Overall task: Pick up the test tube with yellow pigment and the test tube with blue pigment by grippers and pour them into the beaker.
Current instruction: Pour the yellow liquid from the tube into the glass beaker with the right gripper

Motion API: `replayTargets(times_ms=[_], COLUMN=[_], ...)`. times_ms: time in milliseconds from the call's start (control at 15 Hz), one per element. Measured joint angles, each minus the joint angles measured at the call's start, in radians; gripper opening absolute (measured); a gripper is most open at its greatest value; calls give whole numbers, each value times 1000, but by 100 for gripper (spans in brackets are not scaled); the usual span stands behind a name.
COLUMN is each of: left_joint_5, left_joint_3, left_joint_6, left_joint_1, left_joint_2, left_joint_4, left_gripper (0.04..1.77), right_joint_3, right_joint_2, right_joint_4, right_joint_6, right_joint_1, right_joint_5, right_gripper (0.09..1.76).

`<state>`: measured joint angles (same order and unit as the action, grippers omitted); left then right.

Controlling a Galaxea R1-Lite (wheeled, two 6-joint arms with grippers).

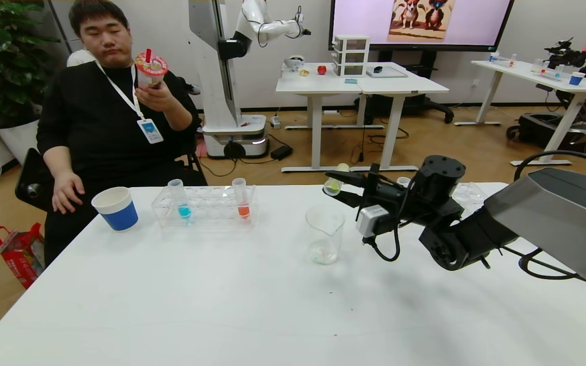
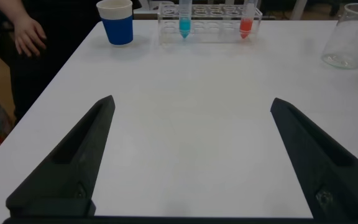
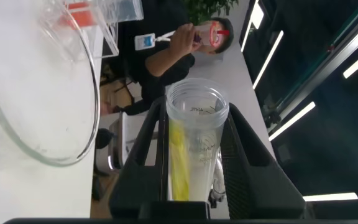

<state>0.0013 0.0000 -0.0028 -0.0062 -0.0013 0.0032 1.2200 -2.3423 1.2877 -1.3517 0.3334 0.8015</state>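
Observation:
My right gripper [image 1: 335, 185] is shut on the test tube with yellow pigment [image 1: 333, 187], holding it tilted just above and behind the beaker [image 1: 325, 233]. In the right wrist view the tube [image 3: 196, 155] sits between the black fingers [image 3: 151, 134], with yellow liquid lying along its side, and the beaker's rim [image 3: 91, 81] is close beside it. No liquid lies in the beaker's bottom. The test tube with blue pigment [image 1: 181, 199] stands upright in the clear rack [image 1: 204, 209]. My left gripper [image 2: 191, 101] hangs open over bare table, far from that tube [image 2: 184, 22].
An orange-liquid tube [image 1: 241, 199] stands in the same rack. A blue paper cup [image 1: 116, 208] sits at the table's far left. A seated person [image 1: 110, 101] holding a drink is behind the table. A second clear rack [image 1: 468, 192] lies behind my right arm.

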Motion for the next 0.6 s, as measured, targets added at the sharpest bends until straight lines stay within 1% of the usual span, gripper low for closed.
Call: replayTargets(times_ms=[267, 600], left_joint_5=[0, 0], left_joint_3=[0, 0], left_joint_6=[0, 0], left_joint_1=[0, 0], left_joint_2=[0, 0], left_joint_4=[0, 0], left_gripper=[175, 175], right_joint_3=[3, 3], right_joint_2=[-13, -10], right_joint_4=[1, -5], right_joint_6=[-67, -149], right_joint_1=[-18, -12], right_joint_5=[2, -1], right_gripper=[51, 51])
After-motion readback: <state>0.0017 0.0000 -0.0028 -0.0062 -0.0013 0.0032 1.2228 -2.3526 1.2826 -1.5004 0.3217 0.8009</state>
